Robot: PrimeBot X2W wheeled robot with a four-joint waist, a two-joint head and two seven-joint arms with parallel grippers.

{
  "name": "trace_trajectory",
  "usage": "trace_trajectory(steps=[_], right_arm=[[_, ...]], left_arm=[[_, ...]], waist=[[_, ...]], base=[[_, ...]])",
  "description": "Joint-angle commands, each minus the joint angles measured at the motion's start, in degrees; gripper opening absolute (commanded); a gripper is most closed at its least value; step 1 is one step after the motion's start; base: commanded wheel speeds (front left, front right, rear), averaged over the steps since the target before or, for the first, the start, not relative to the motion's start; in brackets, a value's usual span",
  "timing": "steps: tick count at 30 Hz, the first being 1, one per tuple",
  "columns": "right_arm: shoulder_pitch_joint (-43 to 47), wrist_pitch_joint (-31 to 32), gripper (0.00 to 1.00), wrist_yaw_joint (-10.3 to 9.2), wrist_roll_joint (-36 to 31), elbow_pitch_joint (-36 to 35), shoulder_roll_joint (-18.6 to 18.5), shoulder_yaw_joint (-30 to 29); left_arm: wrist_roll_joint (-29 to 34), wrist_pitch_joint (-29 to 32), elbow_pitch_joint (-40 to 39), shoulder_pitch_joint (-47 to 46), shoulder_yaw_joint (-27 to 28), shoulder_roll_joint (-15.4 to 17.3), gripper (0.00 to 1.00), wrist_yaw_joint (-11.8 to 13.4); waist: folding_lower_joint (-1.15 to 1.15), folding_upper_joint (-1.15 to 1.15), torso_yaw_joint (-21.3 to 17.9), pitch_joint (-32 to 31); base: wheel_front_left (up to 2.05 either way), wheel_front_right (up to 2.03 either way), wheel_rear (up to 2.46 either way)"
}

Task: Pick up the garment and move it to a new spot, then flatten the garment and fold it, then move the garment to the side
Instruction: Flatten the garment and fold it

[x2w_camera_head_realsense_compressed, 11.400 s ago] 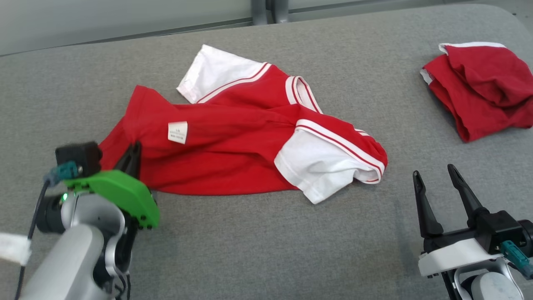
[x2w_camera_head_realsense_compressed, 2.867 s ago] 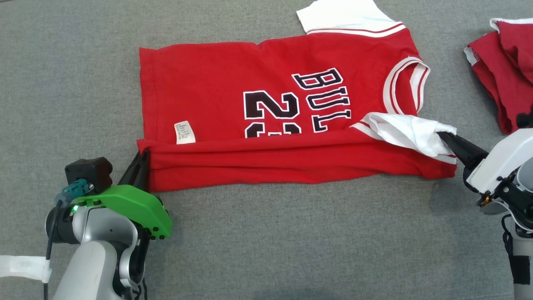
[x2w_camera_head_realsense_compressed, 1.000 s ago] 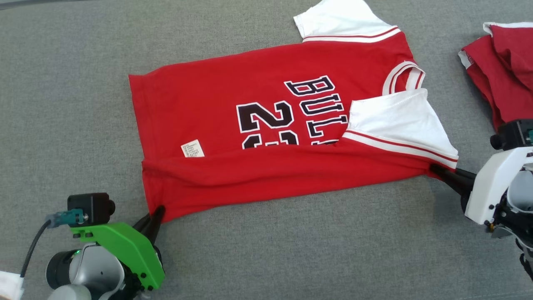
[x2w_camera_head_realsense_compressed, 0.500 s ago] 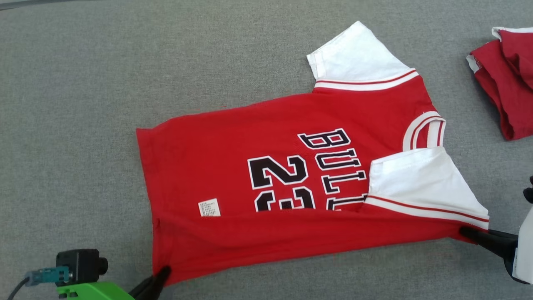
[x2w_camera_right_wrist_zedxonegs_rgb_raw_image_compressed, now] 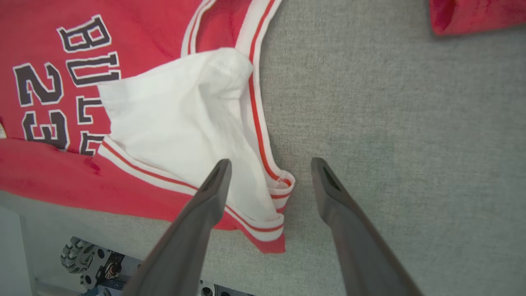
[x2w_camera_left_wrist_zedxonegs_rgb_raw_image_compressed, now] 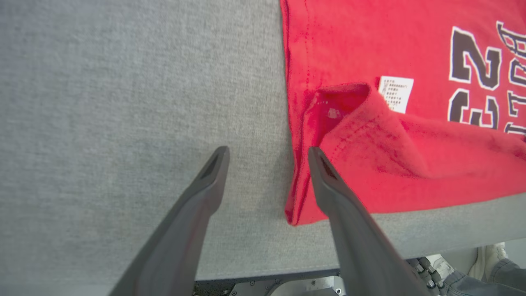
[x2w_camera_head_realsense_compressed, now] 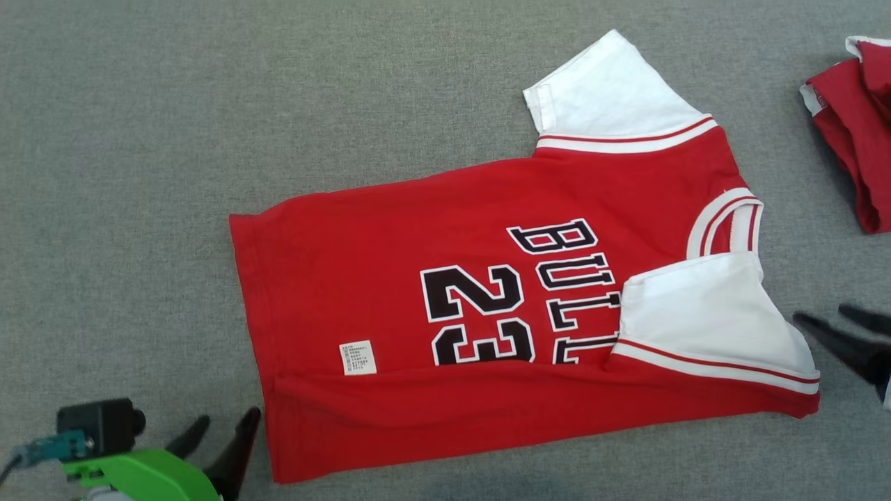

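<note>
The garment (x2w_camera_head_realsense_compressed: 390, 278), a red jersey with white sleeves and black lettering, lies flat on the grey surface, its near long edge folded over onto itself. My left gripper (x2w_camera_head_realsense_compressed: 224, 426) stands open just off the jersey's near left corner (x2w_camera_left_wrist_zedxonegs_rgb_raw_image_compressed: 296, 205), holding nothing. At the right edge my right gripper (x2w_camera_head_realsense_compressed: 828, 316) is open beside the folded white sleeve (x2w_camera_right_wrist_zedxonegs_rgb_raw_image_compressed: 181, 131). In the right wrist view its fingers (x2w_camera_right_wrist_zedxonegs_rgb_raw_image_compressed: 213, 185) straddle the sleeve's striped corner without pinching it.
A second red garment (x2w_camera_head_realsense_compressed: 853, 132) lies crumpled at the far right, also seen as a red patch (x2w_camera_right_wrist_zedxonegs_rgb_raw_image_compressed: 472, 14) in the right wrist view. The grey surface's near edge (x2w_camera_left_wrist_zedxonegs_rgb_raw_image_compressed: 254, 273) runs close below both grippers, with the robot's base beneath it.
Both grippers have opened and let go of the jersey's near corners, which now rest on the surface. Both have drawn slightly back from the cloth.
</note>
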Motion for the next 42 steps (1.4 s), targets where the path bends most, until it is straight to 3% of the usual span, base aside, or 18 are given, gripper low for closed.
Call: trace_trajectory(steps=[1,5,11,14,22,28,37,41,42], right_arm=[[-3.93,-0.91,1.0,0.02,0.02,-1.71,-0.89,-1.42],[-14.45,-2.25,1.0,0.02,-3.28,-1.72,-2.08,-0.76],[-29.54,-2.59,1.0,0.03,-8.68,3.83,-1.8,5.56],[-38.17,-2.85,1.0,0.02,-11.29,8.3,-1.52,10.07],[-56.01,-5.22,1.0,0.02,-15.93,21.87,1.56,18.34],[-61.71,-6.52,1.0,0.02,-16.49,30.01,2.56,22.08],[-64.37,-4.35,1.0,0.0,-16.46,36.5,0.37,26.03],[-63.86,-2.93,1.0,-0.01,-16.31,37.91,1.17,27.38],[-63.61,-2.68,0.91,0.0,-16.19,38.03,1.36,27.99]], left_arm=[[1.36,-0.77,-1.44,-3.49,1.24,1.06,1.0,0.45],[3.34,0.55,-2.46,-12.02,1.07,2.43,1.0,0.29],[5.71,3.36,2.62,-26.14,-3.14,1.05,1.0,-0.78],[6.5,5.05,6.62,-33.11,-5.79,-0.47,1.0,-1.59],[6.95,9.55,13.43,-43.88,-9.11,-0.93,1.0,-3.86],[6.2,11.94,17.63,-46.87,-10.93,-1.91,1.0,-4.66],[5.87,16.73,19.72,-49.44,-13.47,-1.35,1.0,-5.5],[5.56,16.59,20.83,-49.88,-14.01,-2.24,1.0,-5.42],[5.29,16.4,21.08,-50.01,-14.2,-2.68,1.0,-5.45]], waist=[[0.0,0.52,0.6,1.34],[0.0,0.52,1.42,4.51],[0.0,0.52,3.27,8.47],[0.0,0.52,4.4,10.84],[0.0,0.52,7.35,15.33],[0.0,0.52,9.33,15.98],[0.0,0.52,10.19,15.82],[0.0,0.52,9.91,15.76],[0.0,0.52,9.85,15.69]], base=[[0.0,0.0,0.0],[0.0,0.0,0.0],[0.0,0.0,0.0],[0.0,0.0,0.0],[0.0,0.0,0.0],[0.0,0.0,0.0],[0.0,0.0,0.0],[0.0,0.0,0.0],[0.0,0.0,0.0]])
